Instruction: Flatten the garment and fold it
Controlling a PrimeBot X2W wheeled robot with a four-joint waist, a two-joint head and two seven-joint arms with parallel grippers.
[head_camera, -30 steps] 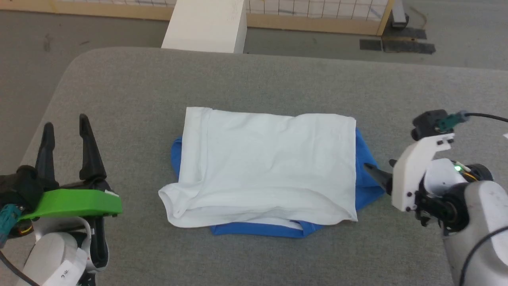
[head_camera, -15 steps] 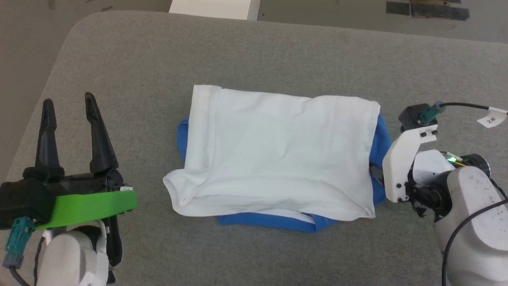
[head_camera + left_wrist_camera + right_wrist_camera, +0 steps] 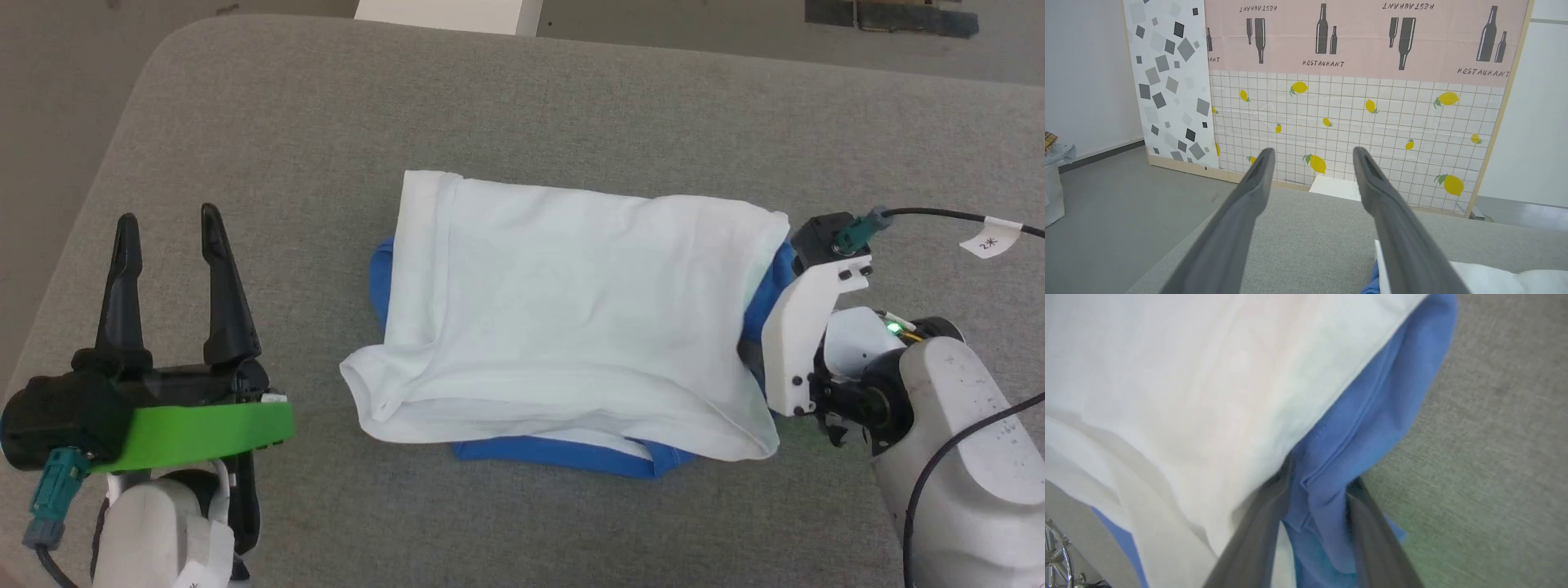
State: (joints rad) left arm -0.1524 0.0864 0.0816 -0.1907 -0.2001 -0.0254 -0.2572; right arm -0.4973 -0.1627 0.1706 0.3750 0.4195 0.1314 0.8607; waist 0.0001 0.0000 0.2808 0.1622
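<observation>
A: Head view. The garment [image 3: 563, 310] lies folded near the middle of the grey tabletop [image 3: 522, 106], white panel uppermost, blue cloth showing at its left, right and near edges. Its long axis runs left to right across the robot's front.

B: And which way does it lie from each claw?

A: The right claw [image 3: 755, 359] sits at the garment's right end, its fingers hidden behind the white wrist bracket and the cloth. The left claw [image 3: 167, 245] stands well apart, off the left end, fingers pointing away from the robot, parallel to the short edge. The right arm is plainly the nearer.

B: The state of each?

A: Right wrist view: the two fingers flank a ridge of blue fabric [image 3: 1323, 498] just under the white layer's edge, one on either side; judged still closing on the garment. Left wrist view: the left claw [image 3: 1312, 157] is released, a wide gap, nothing between.

B: Any writing?

A: In the left wrist view, a backdrop panel [image 3: 1363, 36] reads "RESTAURANT" among bottle silhouettes. In the head view, a cable tag [image 3: 989, 242] bears a short mark, too small to read surely. No print shows on the garment.
</observation>
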